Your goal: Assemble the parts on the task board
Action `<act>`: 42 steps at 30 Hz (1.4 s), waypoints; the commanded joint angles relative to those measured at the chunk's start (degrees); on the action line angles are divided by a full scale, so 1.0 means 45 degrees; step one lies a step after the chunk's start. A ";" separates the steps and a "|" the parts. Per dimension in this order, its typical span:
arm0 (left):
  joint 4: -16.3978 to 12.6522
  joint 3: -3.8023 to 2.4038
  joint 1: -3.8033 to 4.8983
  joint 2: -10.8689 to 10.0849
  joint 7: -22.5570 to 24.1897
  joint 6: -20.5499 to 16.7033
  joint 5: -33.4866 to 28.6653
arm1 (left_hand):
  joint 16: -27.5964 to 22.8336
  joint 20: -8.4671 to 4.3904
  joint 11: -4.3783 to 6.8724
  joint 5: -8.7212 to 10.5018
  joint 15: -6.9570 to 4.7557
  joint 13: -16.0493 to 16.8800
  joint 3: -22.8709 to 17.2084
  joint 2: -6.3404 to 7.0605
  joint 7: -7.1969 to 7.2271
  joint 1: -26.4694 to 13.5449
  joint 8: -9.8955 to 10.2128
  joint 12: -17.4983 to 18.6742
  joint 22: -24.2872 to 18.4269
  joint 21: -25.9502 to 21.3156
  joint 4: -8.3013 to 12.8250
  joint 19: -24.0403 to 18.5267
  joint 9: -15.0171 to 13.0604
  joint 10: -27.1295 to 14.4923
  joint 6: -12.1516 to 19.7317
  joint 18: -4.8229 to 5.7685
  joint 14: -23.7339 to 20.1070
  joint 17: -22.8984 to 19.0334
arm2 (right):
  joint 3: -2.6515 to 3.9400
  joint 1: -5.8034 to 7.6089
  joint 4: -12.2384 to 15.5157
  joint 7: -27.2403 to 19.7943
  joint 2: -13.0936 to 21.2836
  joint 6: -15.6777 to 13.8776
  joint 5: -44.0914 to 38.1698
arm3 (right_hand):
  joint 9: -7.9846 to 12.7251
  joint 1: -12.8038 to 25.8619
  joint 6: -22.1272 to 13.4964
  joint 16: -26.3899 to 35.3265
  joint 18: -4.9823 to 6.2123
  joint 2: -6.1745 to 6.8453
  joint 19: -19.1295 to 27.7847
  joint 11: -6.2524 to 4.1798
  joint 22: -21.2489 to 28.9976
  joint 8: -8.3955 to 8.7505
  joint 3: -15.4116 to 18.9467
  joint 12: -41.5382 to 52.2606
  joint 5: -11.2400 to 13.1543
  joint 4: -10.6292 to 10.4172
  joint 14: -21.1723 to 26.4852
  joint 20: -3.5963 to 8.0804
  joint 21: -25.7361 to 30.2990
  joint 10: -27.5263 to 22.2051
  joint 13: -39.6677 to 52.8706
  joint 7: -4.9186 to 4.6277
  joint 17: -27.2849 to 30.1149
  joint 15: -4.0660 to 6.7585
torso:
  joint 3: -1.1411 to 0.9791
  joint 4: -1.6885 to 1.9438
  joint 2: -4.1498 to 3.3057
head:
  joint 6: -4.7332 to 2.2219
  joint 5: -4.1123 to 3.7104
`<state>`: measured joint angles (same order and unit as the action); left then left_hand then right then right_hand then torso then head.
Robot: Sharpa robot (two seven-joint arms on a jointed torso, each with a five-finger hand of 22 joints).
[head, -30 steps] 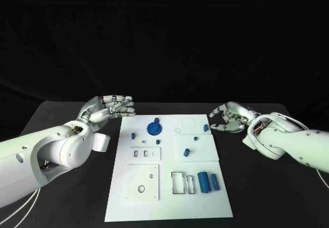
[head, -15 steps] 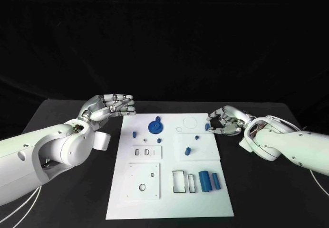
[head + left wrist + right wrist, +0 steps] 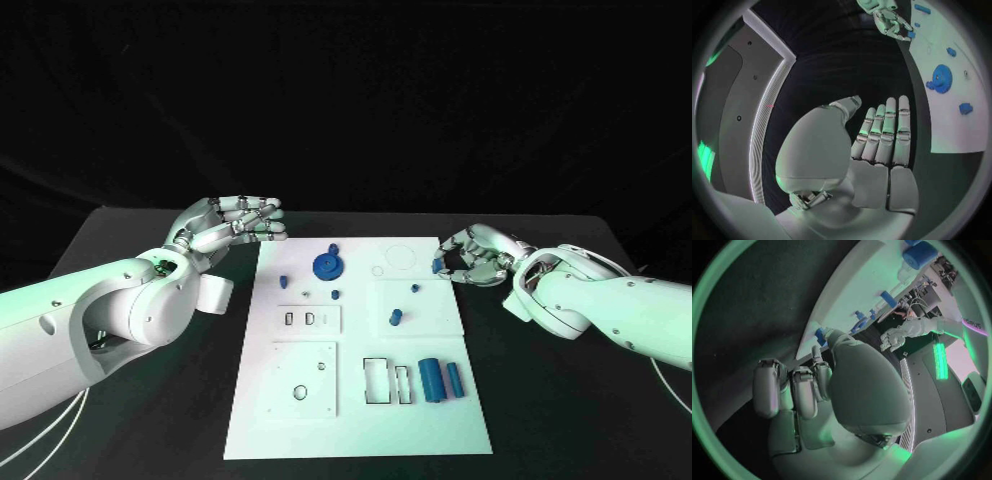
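The white task board (image 3: 361, 420) lies mid-table. On it are a blue gear (image 3: 329, 266), several small blue parts such as a peg (image 3: 394, 319), and two blue cylinders (image 3: 441, 380). My right hand (image 3: 470, 257) hovers at the board's right edge with its fingers half curled around a small blue part (image 3: 436, 266). That part (image 3: 820, 335) sits just past the thumb tip, and I cannot tell whether they touch. My left hand (image 3: 231, 225) is raised over the black table beside the board's far left corner. Its fingers (image 3: 882, 132) are straight and hold nothing.
White inset plates with slots and holes (image 3: 303, 385) fill the board's near left. A black-outlined rectangular recess (image 3: 385, 382) lies beside the cylinders. Black table (image 3: 577, 420) surrounds the board. My bulky left forearm (image 3: 116, 320) lies along the board's left side.
My right hand has moved left, from off the board's right edge up to the small blue part there. The left hand has stayed put.
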<state>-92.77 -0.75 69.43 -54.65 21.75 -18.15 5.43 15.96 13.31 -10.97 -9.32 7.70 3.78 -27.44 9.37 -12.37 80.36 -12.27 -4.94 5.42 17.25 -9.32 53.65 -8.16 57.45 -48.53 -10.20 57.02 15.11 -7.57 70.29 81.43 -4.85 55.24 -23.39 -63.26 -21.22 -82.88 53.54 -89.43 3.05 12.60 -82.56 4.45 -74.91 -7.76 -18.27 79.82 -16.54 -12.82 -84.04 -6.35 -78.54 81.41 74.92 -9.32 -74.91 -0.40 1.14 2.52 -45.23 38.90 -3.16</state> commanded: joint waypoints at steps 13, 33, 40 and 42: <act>0.0004 -0.0006 0.0004 0.0009 0.0110 0.0206 0.0045 | -0.0061 0.0052 -0.0048 0.0032 0.0058 0.0011 -0.0033 -0.0026 -0.0549 0.0034 0.0087 0.0063 -0.0020 -0.0084 0.0028 0.0000 0.0012 0.0027 0.0065 -0.0049 -0.0001 0.0014 | 0.0001 -0.0048 -0.0031 -0.0133 -0.0136 0.0248 0.0013 | -0.0015 -0.0041 0.0331 0.0031 0.0018 -0.0034 -0.0078 -0.0106 -0.0911 -0.0190 -0.0472 0.0128 0.0048 0.0057 -0.1198 0.0094 -0.0115 0.0156 0.1236 0.0098 -0.2818 0.0115 | 0.0005 -0.0003 0.0001 | 0.0011 -0.0002; 0.0003 -0.0006 0.0004 -0.0018 0.0077 0.0234 0.0045 | -0.0061 0.0052 -0.0048 0.0032 0.0058 0.0011 -0.0033 -0.0026 -0.0549 0.0034 0.0087 0.0063 -0.0020 -0.0084 0.0028 0.0000 0.0012 0.0027 0.0065 -0.0049 -0.0001 0.0014 | 0.0001 -0.0051 -0.0105 -0.0297 -0.0242 -0.0167 0.0102 | -0.0230 0.0199 0.1048 0.0018 -0.0023 -0.0495 -0.0206 -0.0374 -0.1110 -0.0857 -0.1359 0.0311 0.0256 0.0297 -0.1211 0.0275 -0.0257 0.0339 0.1398 0.0416 -0.2862 0.0332 | 0.0016 0.0002 0.0002 | 0.0024 0.0007; 0.0008 -0.0006 0.0004 -0.0022 0.0074 0.0237 0.0045 | -0.0061 0.0052 -0.0048 0.0032 0.0058 0.0011 -0.0033 -0.0026 -0.0549 0.0034 0.0087 0.0063 -0.0020 -0.0084 0.0028 0.0000 0.0012 0.0027 0.0065 -0.0049 -0.0001 0.0014 | 0.0001 -0.0051 -0.0142 -0.0347 -0.0247 -0.0678 0.0122 | -0.0483 0.0277 0.1208 0.0008 -0.0064 -0.0755 -0.0307 -0.0542 -0.1272 -0.1393 -0.1953 0.0380 0.0517 0.0640 -0.1221 0.0427 -0.0388 0.0436 0.1472 0.0603 -0.2902 0.0487 | 0.0007 0.0009 0.0008 | 0.0033 0.0028; 0.0012 -0.0006 0.0004 -0.0023 0.0074 0.0235 0.0045 | -0.0061 0.0052 -0.0048 0.0032 0.0058 0.0011 -0.0033 -0.0026 -0.0549 0.0034 0.0087 0.0063 -0.0020 -0.0084 0.0028 0.0000 0.0012 0.0027 0.0065 -0.0049 -0.0001 0.0014 | 0.0001 -0.0051 -0.0140 -0.0356 -0.0246 -0.0803 0.0123 | -0.0505 0.0291 0.1198 0.0007 -0.0069 -0.0757 -0.0318 -0.0550 -0.1289 -0.1433 -0.1993 0.0380 0.0522 0.0678 -0.1222 0.0437 -0.0402 0.0440 0.1473 0.0610 -0.2905 0.0496 | 0.0009 0.0006 0.0009 | 0.0030 0.0038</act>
<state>-92.68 -0.74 69.43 -54.80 21.72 -18.09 5.43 15.96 13.31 -10.97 -9.32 7.70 3.78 -27.44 9.37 -12.37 80.36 -12.27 -4.94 5.38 17.25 -9.32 53.65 -8.17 57.45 -48.53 -10.19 57.02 15.10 -7.56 70.10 80.81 -5.71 54.18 -25.11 -62.74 -22.08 -81.58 58.18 -89.43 3.05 10.06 -84.01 2.44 -74.93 -12.81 -26.99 81.32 -14.27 -9.79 -83.84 -4.91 -80.19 83.42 74.91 -7.10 -74.90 1.45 1.19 2.55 -45.21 39.02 -3.04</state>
